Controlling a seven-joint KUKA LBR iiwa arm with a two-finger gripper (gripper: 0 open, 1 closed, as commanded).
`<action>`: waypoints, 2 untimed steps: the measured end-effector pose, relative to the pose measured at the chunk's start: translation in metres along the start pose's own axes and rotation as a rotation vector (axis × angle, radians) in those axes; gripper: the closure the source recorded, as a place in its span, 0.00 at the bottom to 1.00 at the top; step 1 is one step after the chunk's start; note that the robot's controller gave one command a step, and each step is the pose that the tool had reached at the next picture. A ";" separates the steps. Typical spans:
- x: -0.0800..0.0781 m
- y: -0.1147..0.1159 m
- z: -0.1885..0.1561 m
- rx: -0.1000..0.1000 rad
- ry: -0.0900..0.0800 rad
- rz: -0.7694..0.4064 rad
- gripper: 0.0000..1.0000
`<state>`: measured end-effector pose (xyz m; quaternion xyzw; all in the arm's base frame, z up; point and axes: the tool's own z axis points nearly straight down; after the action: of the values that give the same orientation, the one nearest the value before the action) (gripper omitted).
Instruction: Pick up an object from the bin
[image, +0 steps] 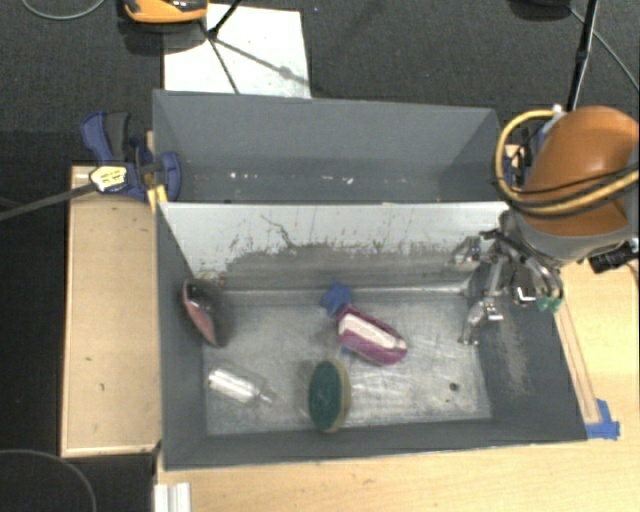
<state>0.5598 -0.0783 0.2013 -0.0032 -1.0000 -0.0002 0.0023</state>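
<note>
Gripper (479, 328) hangs low at the right end of the grey bin (320, 228), close to the right wall, above bare scratched floor. Whether it is open or closed cannot be told from this angle; nothing shows in its grasp. The orange cover (585, 150) and looped cables sit above it at the bin's right rim. Five loose things lie in the bin, none touching the gripper. Nearest is a purple-and-white bundle (371, 338), lying tilted near mid-floor, well to the gripper's left. A small blue piece (337, 297) lies just beside the bundle's upper-left end, by the back wall. A dark green oval pad (328, 394) stands on edge near the front wall, below the bundle. A clear small bottle (238, 386) lies on its side at front left. A dark object with a pink face (201, 311) leans in the back-left corner.
</note>
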 end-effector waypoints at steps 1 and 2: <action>0.042 0.060 0.088 -0.002 0.000 -0.166 0.00; -0.004 0.119 0.122 -0.002 -0.016 0.002 0.00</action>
<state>0.5644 0.0405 0.0789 -0.0044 -1.0000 -0.0010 -0.0056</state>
